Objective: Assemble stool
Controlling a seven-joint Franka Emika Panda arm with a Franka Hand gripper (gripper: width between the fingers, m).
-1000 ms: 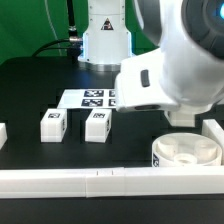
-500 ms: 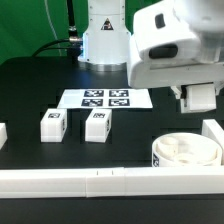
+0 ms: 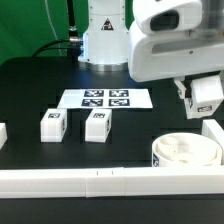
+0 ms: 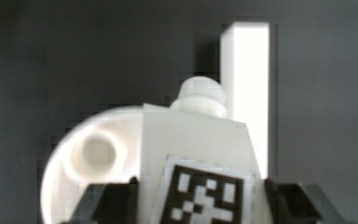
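My gripper (image 3: pixel 204 93) is shut on a white leg block (image 3: pixel 208 94) and holds it in the air above the round white seat disc (image 3: pixel 186 151) at the exterior view's right. In the wrist view the held leg block (image 4: pixel 201 140) fills the middle with its tag facing the camera. The dark fingers (image 4: pixel 105 203) press on both its sides, and the seat disc (image 4: pixel 91 160) lies below and to one side. Two more leg blocks (image 3: pixel 52 124) (image 3: pixel 96 125) stand on the table at the exterior view's left.
The marker board (image 3: pixel 105 98) lies flat behind the two leg blocks. A long white border rail (image 3: pixel 90 181) runs along the front and another rail (image 3: pixel 214 130) beside the seat disc; it also shows in the wrist view (image 4: pixel 247 65). The robot base (image 3: pixel 104 40) stands behind.
The arm has shifted a little at the exterior view's right and risen, carrying the leg block higher above the seat disc.
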